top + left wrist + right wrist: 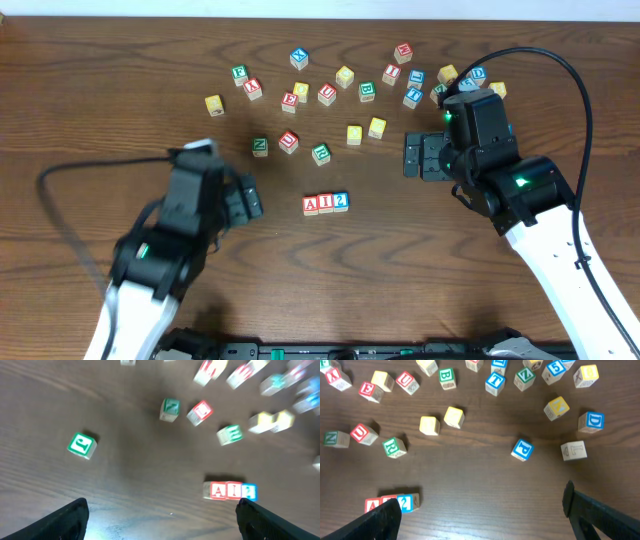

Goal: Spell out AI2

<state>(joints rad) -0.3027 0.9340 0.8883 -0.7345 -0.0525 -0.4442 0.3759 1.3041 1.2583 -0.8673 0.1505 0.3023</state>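
— Wooden cubes first; where do the three stand?

— On the desk (100,60), the red A cube (311,205), red I cube (326,204) and blue 2 cube (341,202) sit touching in one row, reading AI2; the loose cubes (345,76) lie scattered beyond them.

— And the arms?

— From the near-left corner the left arm (165,235) slants toward the row; the left jaws are spread wide with nothing between them, near the A but not touching it; from the near right the right arm (520,195) bends in with its wrist turned leftward; the right jaws gape wide too, empty, off to the right of the row.
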